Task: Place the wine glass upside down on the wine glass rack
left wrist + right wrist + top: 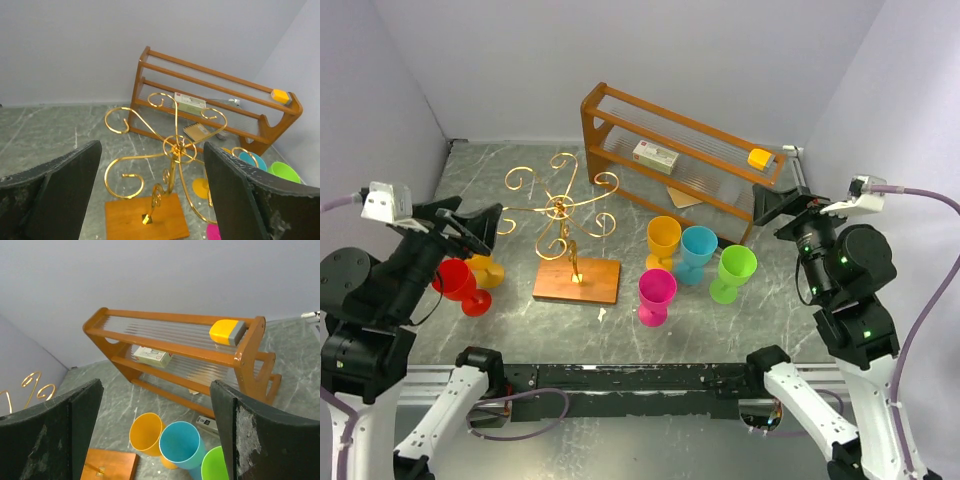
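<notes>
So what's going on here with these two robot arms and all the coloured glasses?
Nothing is being handled yet. The left pincer and the right pincer are both open and empty. The gold wire rack stands mid-table with no glass on it. Six plastic wine glasses stand upright: a red glass and an orange glass by the left arm, and a yellow glass, blue glass, green glass and pink glass right of the rack. One should end up on the rack upside down.
</notes>
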Motion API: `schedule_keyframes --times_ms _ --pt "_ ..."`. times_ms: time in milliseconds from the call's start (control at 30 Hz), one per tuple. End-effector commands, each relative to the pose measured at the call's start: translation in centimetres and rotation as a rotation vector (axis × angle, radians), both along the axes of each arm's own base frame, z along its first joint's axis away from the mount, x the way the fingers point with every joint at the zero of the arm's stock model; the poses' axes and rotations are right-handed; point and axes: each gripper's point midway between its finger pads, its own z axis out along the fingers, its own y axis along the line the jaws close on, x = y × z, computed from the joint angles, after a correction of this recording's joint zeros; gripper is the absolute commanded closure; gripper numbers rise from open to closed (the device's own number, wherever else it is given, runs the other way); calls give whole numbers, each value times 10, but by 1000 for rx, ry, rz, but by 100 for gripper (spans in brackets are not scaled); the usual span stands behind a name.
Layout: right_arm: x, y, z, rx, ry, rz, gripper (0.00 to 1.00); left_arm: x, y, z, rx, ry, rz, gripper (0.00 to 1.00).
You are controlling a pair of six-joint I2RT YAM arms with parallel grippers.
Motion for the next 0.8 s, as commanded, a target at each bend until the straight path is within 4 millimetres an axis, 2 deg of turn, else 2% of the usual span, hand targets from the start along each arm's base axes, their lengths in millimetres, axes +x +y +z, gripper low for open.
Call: schedule_keyframes --times_ms 0,333,533,633,767 --pt "-5 13 -15 -1 45 106 9 -16 -8 -13 -48 23 -61 4" --pt "-5 23 -35 37 123 175 5 -30 -12 -28 -74 18 -92 1" --pt "-5 37 -52 36 148 258 5 -25 -24 -39 -49 1 -165 1" --pt "-4 48 -59 6 181 327 17 -18 -31 -44 -8 -8 -204 1" --pt "4 68 -67 -42 315 451 26 -12 -40 -49 18 -10 -258 1"
